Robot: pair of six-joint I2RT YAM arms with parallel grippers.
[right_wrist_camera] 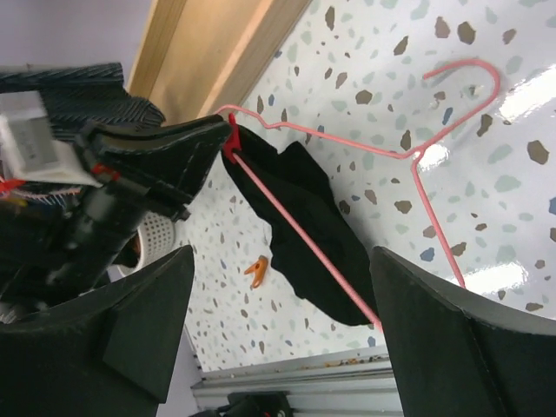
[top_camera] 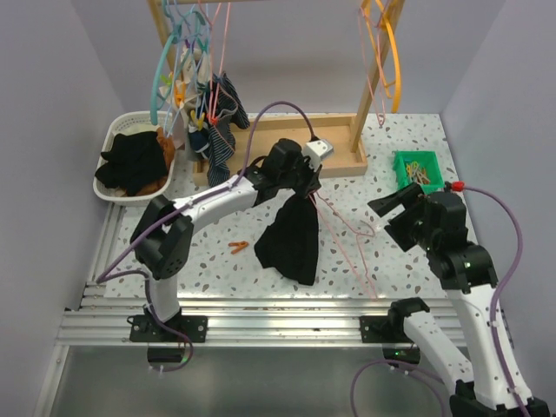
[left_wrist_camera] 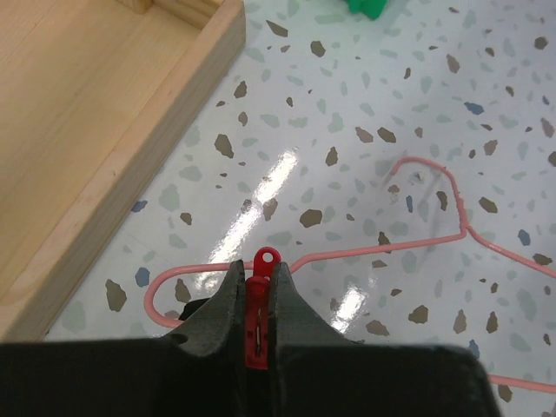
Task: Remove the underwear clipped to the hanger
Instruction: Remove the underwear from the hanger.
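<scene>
A black underwear (top_camera: 291,239) hangs limp from one end of a pink wire hanger (top_camera: 349,230), its lower edge on the table. My left gripper (top_camera: 308,178) is shut on a red clip (left_wrist_camera: 258,300) that pins the cloth to the hanger (left_wrist_camera: 417,243). In the right wrist view the underwear (right_wrist_camera: 304,221) drapes along the hanger (right_wrist_camera: 417,161) and the red clip (right_wrist_camera: 231,144) sits at the left gripper's tip. My right gripper (top_camera: 395,204) is open and empty, to the right of the hanger; its jaws (right_wrist_camera: 282,261) stand wide apart.
An orange clip (top_camera: 236,247) lies on the table left of the underwear. A white basket (top_camera: 117,130) with black clothes stands at the far left. A wooden tray (top_camera: 287,165), a green clip box (top_camera: 419,169) and a rack with hung garments (top_camera: 213,122) stand behind.
</scene>
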